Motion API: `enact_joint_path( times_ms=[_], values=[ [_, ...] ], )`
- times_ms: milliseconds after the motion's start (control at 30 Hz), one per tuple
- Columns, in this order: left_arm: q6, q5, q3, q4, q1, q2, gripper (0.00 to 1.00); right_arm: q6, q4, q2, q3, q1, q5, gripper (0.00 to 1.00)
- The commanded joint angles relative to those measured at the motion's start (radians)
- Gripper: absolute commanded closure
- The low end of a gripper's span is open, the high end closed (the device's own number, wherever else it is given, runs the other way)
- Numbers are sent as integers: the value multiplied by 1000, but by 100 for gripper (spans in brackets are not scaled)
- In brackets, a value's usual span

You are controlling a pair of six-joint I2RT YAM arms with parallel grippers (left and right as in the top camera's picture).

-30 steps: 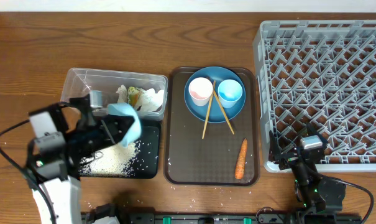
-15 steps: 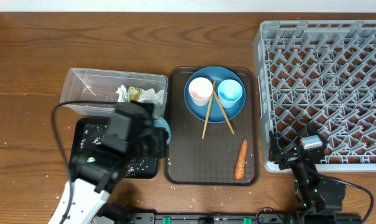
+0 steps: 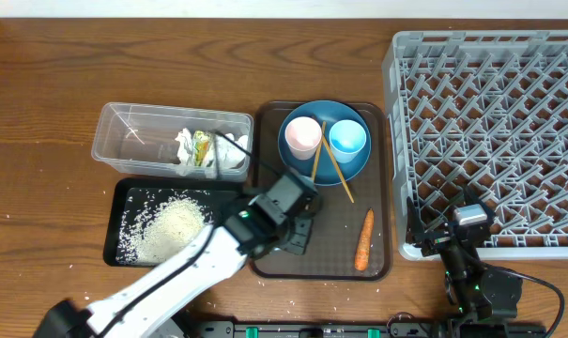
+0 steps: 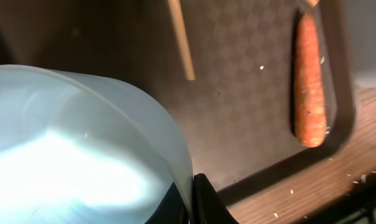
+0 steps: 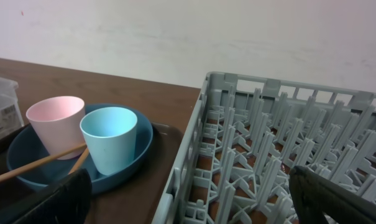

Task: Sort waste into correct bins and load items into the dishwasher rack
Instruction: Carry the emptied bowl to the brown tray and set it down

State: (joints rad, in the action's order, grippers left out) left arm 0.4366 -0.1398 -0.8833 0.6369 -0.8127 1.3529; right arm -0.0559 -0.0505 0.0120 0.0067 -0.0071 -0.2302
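Two cups, the pink cup and the light blue cup, are standing side by side on the blue plate at the far end of the brown serving tray. The wooden chopsticks are lying across the plate's near rim and onto the tray. The left gripper is hovering over the near left part of that tray, pinching the rim of the light blue bowl, whose pale blue inside is filling the left of the wrist view. The carrot is lying on the tray's near right side, apart from the bowl. Crumpled tissues and the green-yellow wrapper are sitting in the clear tub at the far left. The rice is lying heaped in the black tray just near of it, with stray grains dotting the tabletop. The right gripper is resting by the near left corner of the grey rack, its jaws standing wide apart and holding nothing.
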Motion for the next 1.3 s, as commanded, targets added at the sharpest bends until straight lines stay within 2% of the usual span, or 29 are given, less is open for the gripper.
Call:
enact_joint_path(
  times_ms=[0,233,467,567,1267],
  values=[
    [14,29,-18,-23,-27,55,94,-5,-5,-5,-1,-6,6,1],
    [14,28,-18,-56,-51,112,93,-5,-5,-5,-1,-6,6,1],
    [14,24,-18,-64,-53,113,83,-5,-5,-5,-1,-6,5,1],
    [14,24,-18,-64,-53,113,73,-5,-5,-5,-1,-6,5,1],
    [14,25,-24,-89,-53,22,72,-5,-5,-5,-1,-6,6,1]
  ],
)
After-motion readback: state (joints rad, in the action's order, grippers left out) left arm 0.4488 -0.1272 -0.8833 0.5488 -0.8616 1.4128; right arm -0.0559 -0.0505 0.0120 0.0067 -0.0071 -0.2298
